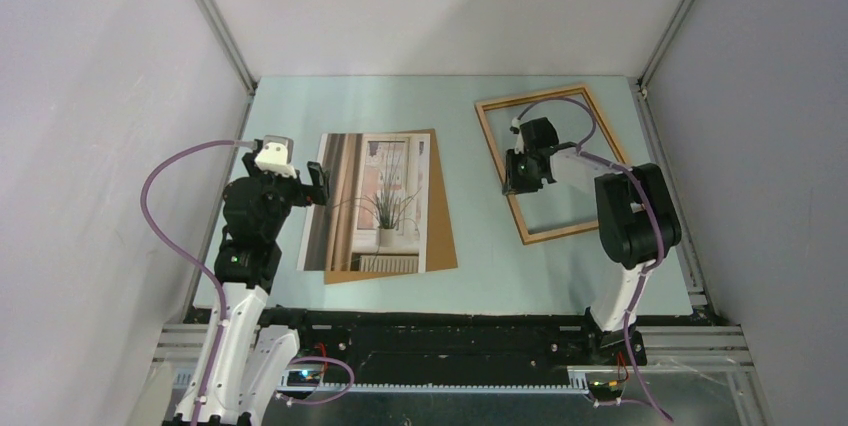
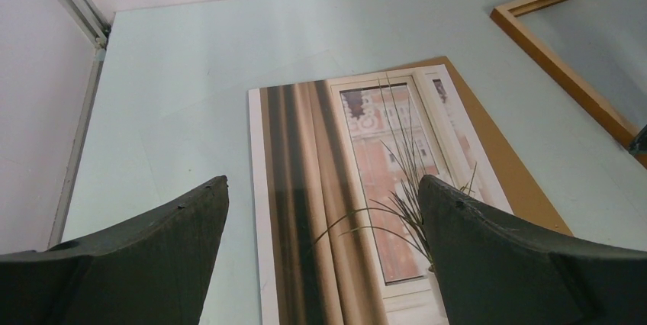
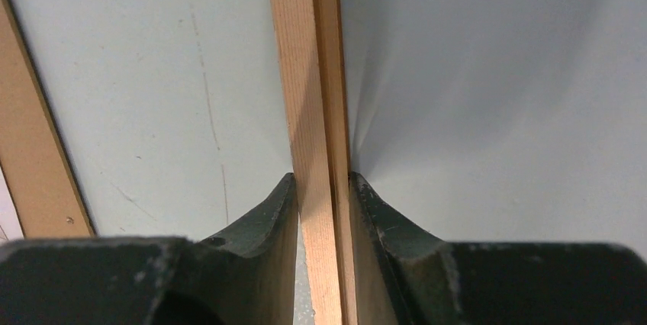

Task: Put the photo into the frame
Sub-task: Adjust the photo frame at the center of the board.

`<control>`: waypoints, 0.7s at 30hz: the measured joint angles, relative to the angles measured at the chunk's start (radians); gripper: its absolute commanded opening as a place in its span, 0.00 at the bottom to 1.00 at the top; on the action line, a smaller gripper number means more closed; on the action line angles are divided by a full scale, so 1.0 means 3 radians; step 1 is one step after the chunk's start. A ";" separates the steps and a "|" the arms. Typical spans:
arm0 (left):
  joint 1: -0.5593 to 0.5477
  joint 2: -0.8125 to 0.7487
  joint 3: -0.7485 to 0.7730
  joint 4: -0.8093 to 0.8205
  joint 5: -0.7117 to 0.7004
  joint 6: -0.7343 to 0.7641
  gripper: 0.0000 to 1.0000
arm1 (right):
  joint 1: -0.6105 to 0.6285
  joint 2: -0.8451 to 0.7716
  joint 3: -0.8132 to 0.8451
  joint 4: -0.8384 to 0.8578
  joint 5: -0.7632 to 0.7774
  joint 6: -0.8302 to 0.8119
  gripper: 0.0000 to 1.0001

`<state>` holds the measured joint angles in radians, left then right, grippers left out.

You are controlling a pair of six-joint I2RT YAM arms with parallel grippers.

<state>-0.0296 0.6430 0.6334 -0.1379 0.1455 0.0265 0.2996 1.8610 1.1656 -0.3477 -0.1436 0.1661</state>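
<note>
The photo [image 1: 375, 201] lies face up on the brown backing board [image 1: 446, 226] at the table's left-middle. It shows the plant and curtains in the left wrist view [image 2: 358, 180]. My left gripper [image 1: 318, 184] is open and empty, hovering over the photo's left part [image 2: 322, 188]. One fingertip is over bare table, the other over the print. The wooden frame [image 1: 593, 118] lies at the back right. My right gripper [image 1: 520, 172] is shut on the frame's left rail [image 3: 309, 96], which stands between the fingers [image 3: 320, 181].
The backing board [image 2: 507, 168] sticks out to the right of and below the photo. The frame's near corner shows in the left wrist view [image 2: 561, 65]. Grey walls and metal rails [image 1: 215, 26] bound the table. The backing board's edge [image 3: 30, 149] shows in the right wrist view.
</note>
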 measured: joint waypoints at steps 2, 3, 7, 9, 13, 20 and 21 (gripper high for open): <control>0.0000 0.0017 0.0000 0.0000 -0.0001 0.0000 0.98 | -0.0041 -0.0034 -0.0058 0.0048 -0.0001 0.0083 0.17; 0.0000 0.0024 0.0000 0.0001 -0.0001 0.0000 0.98 | -0.0055 -0.0050 -0.0084 0.0074 0.0000 0.0117 0.17; 0.0000 0.0045 0.0000 0.0001 -0.0005 0.0001 0.98 | -0.0080 -0.0090 -0.0160 0.0164 -0.0018 0.0235 0.18; 0.0000 0.0046 0.0000 0.0000 -0.0009 0.0001 0.98 | -0.0080 -0.0097 -0.0177 0.0188 -0.0032 0.0282 0.18; 0.0000 0.0076 0.0000 0.0001 -0.0011 0.0001 0.98 | -0.0037 -0.0125 -0.0238 0.0268 -0.0069 0.0394 0.23; 0.0000 0.0098 0.0000 0.0000 -0.0041 0.0010 0.98 | 0.0233 -0.0242 -0.0422 0.0343 -0.0170 0.0675 0.36; 0.0000 0.0098 0.0000 0.0001 -0.0042 0.0013 0.98 | 0.0275 -0.0245 -0.0430 0.0352 -0.0201 0.0717 0.38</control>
<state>-0.0296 0.6724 0.6334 -0.1375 0.1329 0.0303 0.3820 1.7874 1.0367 -0.2420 -0.2039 0.3813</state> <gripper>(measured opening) 0.985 0.335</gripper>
